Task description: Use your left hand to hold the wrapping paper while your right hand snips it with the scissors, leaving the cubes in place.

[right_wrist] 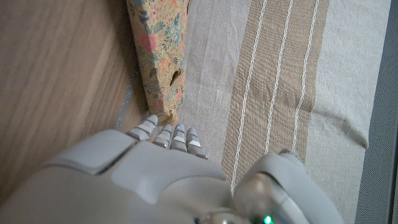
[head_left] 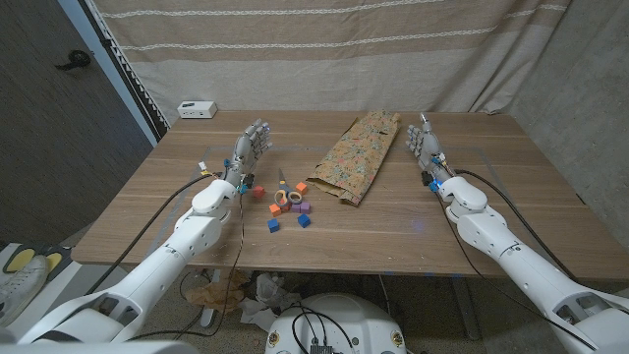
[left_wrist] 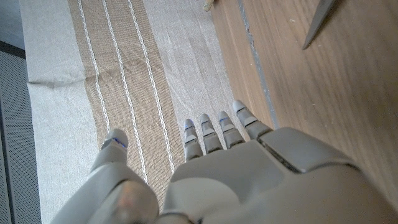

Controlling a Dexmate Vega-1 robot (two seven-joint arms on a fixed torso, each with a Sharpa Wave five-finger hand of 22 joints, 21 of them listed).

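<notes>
Left of centre, the left robot hand (head_left: pixel 248 147) stands with fingers apart, holding nothing. Cubes (head_left: pixel 286 206) partly hide the scissors (head_left: pixel 288 199) mid-frame. Wrapping paper (head_left: pixel 356 156) lies upper centre; the right robot hand (head_left: pixel 424 142) is likewise spread and unladen, with bare counter (head_left: pixel 491 211) beyond.

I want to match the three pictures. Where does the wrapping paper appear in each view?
Head view: wrapping paper lies at table centre, toward the far edge.
Left wrist view: a small corner at the top edge, probably the paper.
Right wrist view: paper above the right hand.
Shared landmark: striped curtain.
</notes>
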